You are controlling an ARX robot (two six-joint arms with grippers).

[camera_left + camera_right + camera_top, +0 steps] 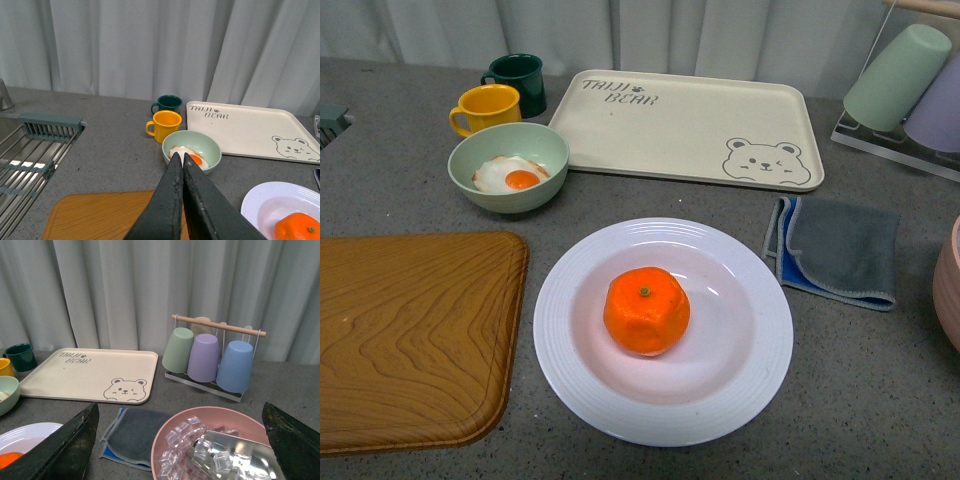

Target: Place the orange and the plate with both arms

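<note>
The orange (646, 311) sits in the middle of the white ribbed plate (760, 370) on the grey counter, near the front. Neither arm shows in the front view. In the left wrist view my left gripper (179, 157) is shut and empty, held above the counter with its tips in line with the green bowl; the plate (265, 205) and orange (298, 232) lie off to one side. In the right wrist view my right gripper (180, 425) is open wide and empty, above a pink bowl; the plate's rim (25, 432) and a bit of the orange (9, 459) show at the edge.
A pale green bowl with a fried egg (508, 165), a yellow mug (485, 108), a dark green mug (518, 80), a cream bear tray (690, 128), a wooden tray (410, 335), a grey cloth (840, 250), a cup rack (212, 357), a pink bowl of ice cubes with a scoop (215, 445), a sink rack (30, 155).
</note>
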